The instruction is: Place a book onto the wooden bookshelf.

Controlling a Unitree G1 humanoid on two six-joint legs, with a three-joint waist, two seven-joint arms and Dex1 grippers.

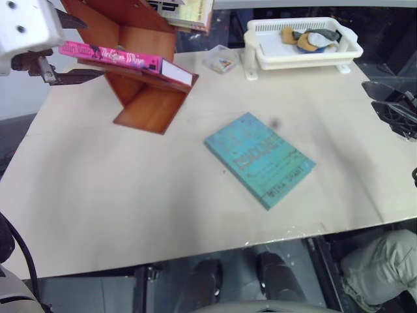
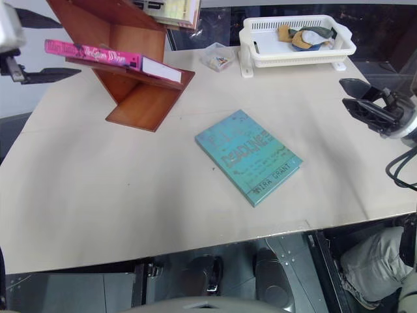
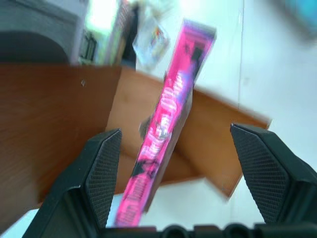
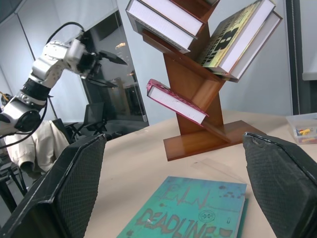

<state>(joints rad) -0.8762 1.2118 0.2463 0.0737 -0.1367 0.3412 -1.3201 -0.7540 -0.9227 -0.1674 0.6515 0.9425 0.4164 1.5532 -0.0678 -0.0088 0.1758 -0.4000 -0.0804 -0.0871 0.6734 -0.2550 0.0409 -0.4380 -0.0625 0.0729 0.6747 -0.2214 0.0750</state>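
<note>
The pink book (image 1: 114,57) lies on a slanted lower board of the wooden bookshelf (image 1: 146,104), which stands at the desk's (image 1: 130,189) far left corner. The left tool (image 1: 62,49) is raised beside the shelf's outer side, level with the book's spine, fingers spread and empty. The right tool (image 2: 365,104) hovers over the desk's right edge, pointing inward, spread wide, well away from the teal book (image 2: 247,156) at mid-desk.

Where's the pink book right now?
The pink book lies on a lower slanted board of the wooden bookshelf, at the table's far left, with the open left pincer just beside its spine end, not gripping it.
</note>
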